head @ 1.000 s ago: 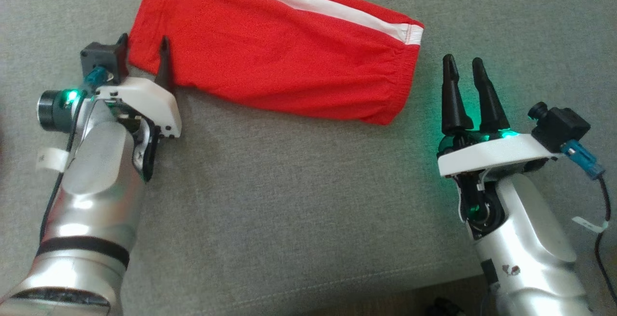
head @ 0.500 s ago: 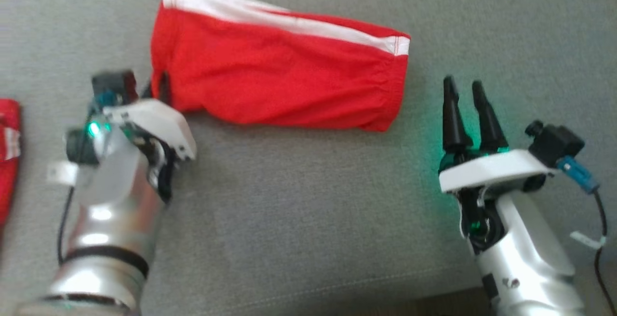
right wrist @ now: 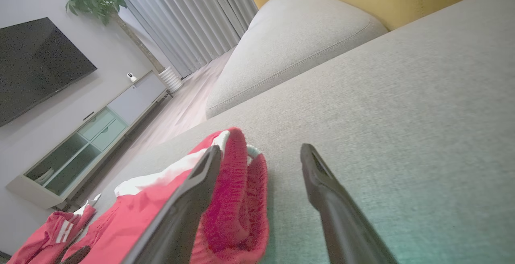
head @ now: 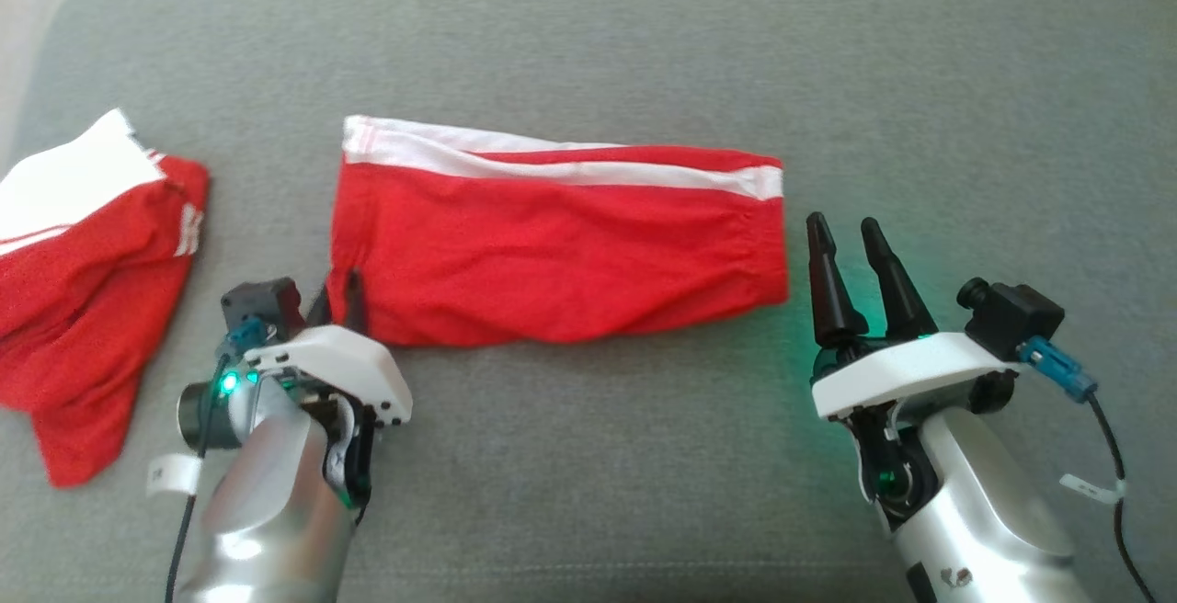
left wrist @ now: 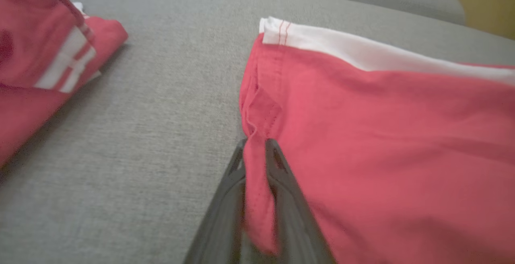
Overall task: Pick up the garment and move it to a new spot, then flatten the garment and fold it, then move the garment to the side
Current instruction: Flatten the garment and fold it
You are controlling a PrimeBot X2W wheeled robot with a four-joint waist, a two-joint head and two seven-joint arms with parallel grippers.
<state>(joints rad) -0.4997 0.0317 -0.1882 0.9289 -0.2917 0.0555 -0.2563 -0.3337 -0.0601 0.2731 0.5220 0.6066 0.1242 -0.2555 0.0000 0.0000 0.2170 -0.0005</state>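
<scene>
Grey sofa cushion (head: 588,493) fabric stretches beneath both arms as we look down. Near its middle lies the garment (head: 552,254): red shorts with a white side stripe, laid flat as a long narrow band running left to right. A second red garment (head: 83,290) sits crumpled at the far left, well apart.

We judge that the folding step is in hand, or is just giving way to the move aside. The shorts already look flattened and doubled lengthwise. The left end effector (head: 337,295) is closed on the garment's near left corner, with a small tuck of red cloth pinched between its two dark fingers (left wrist: 287,187). The right end effector (head: 840,226) stands open and empty, just beside the garment's right edge.

We think the next move calls for a firm hold at the right end too, so that both ends travel together and the fold stays neat.

Both silver forearms rise from the bottom edge. The left one angles inward toward the pinched corner. The right one leans left, its fingers pointing away from us.
</scene>
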